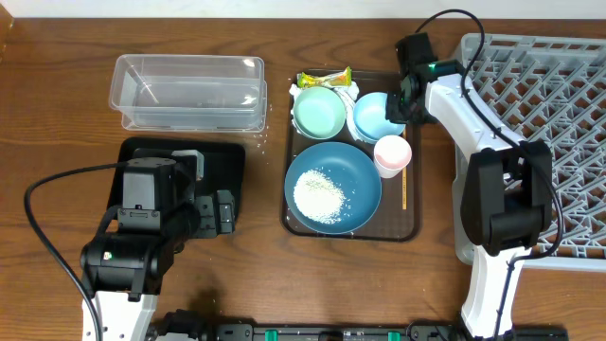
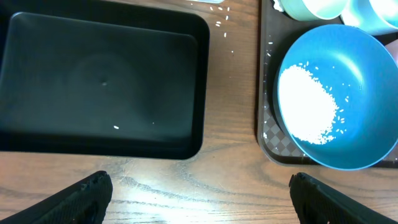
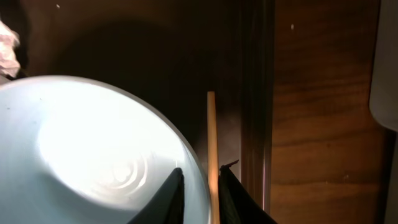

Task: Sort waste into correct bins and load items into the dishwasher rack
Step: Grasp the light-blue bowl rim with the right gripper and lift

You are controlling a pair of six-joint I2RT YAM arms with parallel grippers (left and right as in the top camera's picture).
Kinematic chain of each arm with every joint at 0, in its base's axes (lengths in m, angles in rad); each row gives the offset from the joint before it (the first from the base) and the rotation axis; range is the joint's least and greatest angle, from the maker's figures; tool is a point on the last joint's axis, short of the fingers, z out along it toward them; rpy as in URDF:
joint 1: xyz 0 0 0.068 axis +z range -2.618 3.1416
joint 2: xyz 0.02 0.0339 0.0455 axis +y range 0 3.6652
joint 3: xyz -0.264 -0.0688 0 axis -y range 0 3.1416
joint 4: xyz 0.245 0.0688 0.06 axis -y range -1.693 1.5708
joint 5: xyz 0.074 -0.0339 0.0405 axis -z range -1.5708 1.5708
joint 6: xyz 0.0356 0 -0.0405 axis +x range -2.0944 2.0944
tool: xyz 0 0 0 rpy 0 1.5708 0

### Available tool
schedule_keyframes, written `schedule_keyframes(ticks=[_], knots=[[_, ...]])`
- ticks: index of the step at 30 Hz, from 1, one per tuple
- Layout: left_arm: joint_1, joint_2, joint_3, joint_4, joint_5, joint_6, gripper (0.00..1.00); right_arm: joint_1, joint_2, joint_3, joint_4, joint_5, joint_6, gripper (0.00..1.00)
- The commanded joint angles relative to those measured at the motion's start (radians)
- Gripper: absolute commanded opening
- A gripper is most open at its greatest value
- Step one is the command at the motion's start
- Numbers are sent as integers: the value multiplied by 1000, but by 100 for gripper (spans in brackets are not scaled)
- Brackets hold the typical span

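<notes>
Reaching over the far right of the brown tray (image 1: 415,225), the right gripper (image 3: 200,190) has its fingers drawn narrow. The stick (image 3: 211,137) runs between them, close against the right finger (image 3: 233,190), with the light blue bowl (image 3: 93,155) just left. They do not pinch the stick yet. The stick lies along the tray's right edge, beside the pink cup (image 1: 392,153). The left gripper (image 2: 202,199) hangs wide open and empty over the right part of the black tray (image 2: 99,81).
</notes>
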Motion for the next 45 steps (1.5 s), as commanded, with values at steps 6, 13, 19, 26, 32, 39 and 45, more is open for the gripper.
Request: schedule_keyframes(ticks=[6,13,19,26,32,39,45], knots=[[-2,-1,11,2,2,-10,94,20,17,-5,-2,10,14,13],[-2,-1,11,2,2,-10,94,21,18,-7,-14,10,14,8],[-2,-1,11,2,2,-10,94,21,27,-7,-17,-6,13,7],[-2,-1,11,1,2,-10,94,21,27,-7,-10,-9,13,1],[-2,-1,11,1,2,-10,94,21,26,-6,0,-13,14,1],[-2,-1,11,2,2,-10,94,-6,-97,21,21,-6,11,1],[-2,-1,11,3,1,-9,94,-43,-291,31,71,-3,-121,1]])
